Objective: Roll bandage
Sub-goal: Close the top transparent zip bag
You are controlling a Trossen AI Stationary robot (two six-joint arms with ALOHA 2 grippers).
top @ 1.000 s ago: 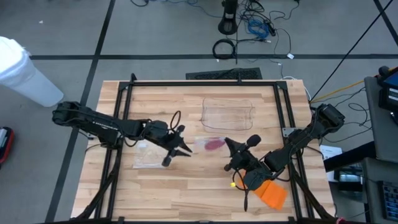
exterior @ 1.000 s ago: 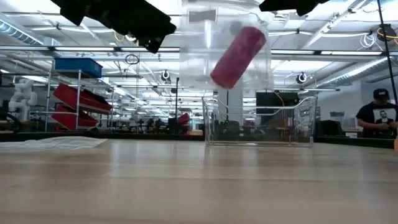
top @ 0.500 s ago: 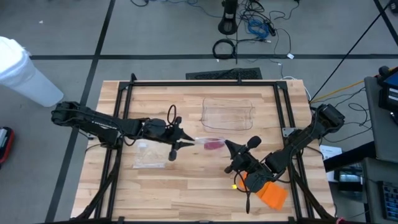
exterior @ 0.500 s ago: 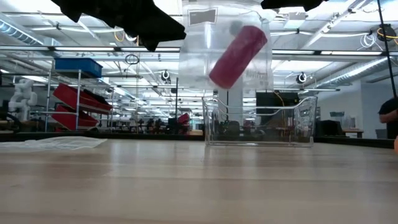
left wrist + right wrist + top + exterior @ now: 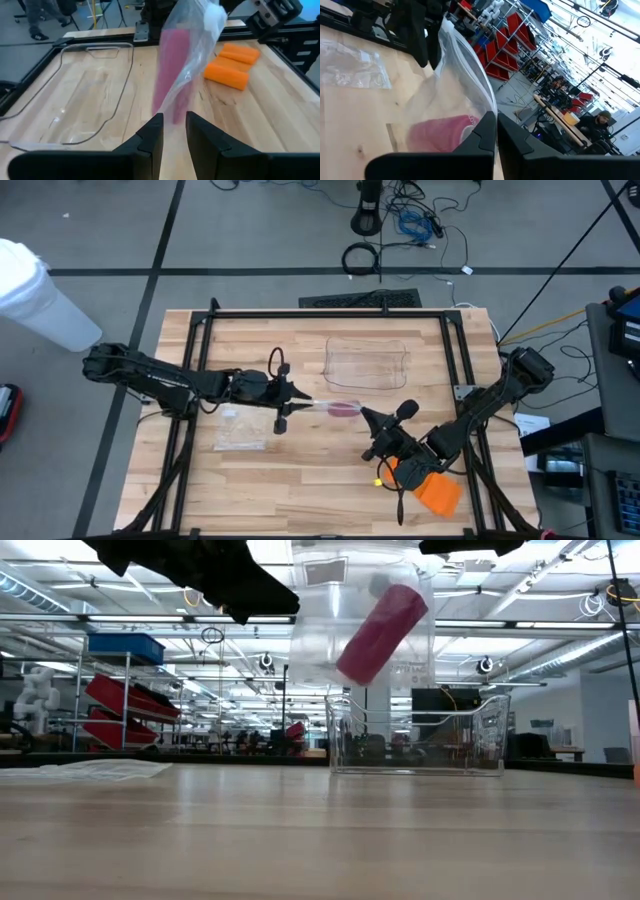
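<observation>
I see a clear bag (image 5: 327, 408) with a pink roll (image 5: 344, 410) inside, held off the bench (image 5: 300, 480) near its centre. Left fingers (image 5: 292, 400) are part open at the bag's 9 o'clock edge. Right fingers (image 5: 366, 416) are clamped tight on its 3 o'clock edge. Clear tray (image 5: 367, 364) sits at 12 o'clock from the bag, an empty bag (image 5: 240, 430) at 8, orange rolls (image 5: 430, 485) at 4.

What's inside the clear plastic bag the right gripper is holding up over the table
A pink bandage roll sits tilted inside the clear bag, held by the right gripper alone. Nothing else shows inside.
</observation>
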